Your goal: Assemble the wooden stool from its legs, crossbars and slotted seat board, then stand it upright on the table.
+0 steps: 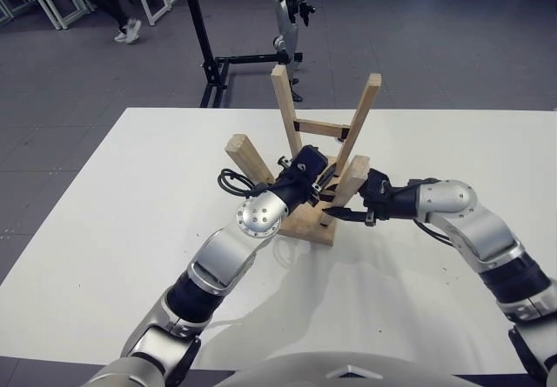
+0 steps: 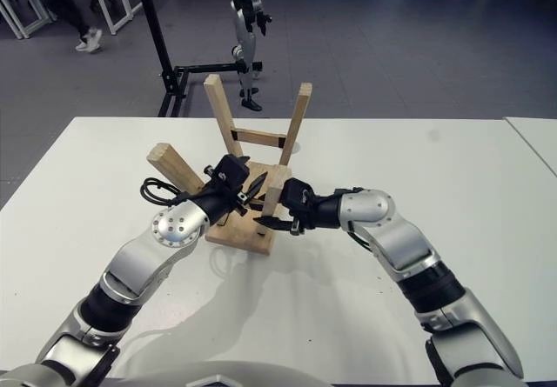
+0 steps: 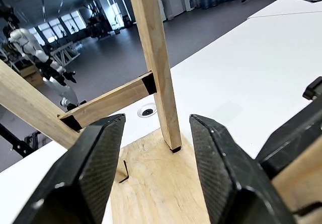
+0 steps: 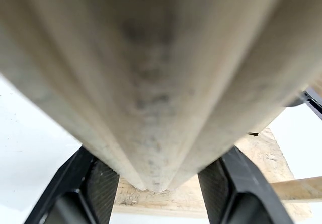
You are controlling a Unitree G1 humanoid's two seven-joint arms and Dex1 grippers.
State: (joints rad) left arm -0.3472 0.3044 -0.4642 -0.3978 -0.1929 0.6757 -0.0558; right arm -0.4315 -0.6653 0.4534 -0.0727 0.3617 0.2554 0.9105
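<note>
Here, the left gripper [image 1: 322, 183] hangs with fingers apart well above the seat board [image 1: 305, 226]. The right gripper [image 1: 339, 208] straddles a leg [image 1: 350, 185] rising from that board's right corner; grip unclear. The board lies flat on the table [image 1: 130, 230].

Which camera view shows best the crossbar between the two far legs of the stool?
The left eye view: the whole crossbar shows, joined to both far legs. The right eye view gives much the same. The left wrist view shows it close, with its dark joints, but not all of the legs.
</note>
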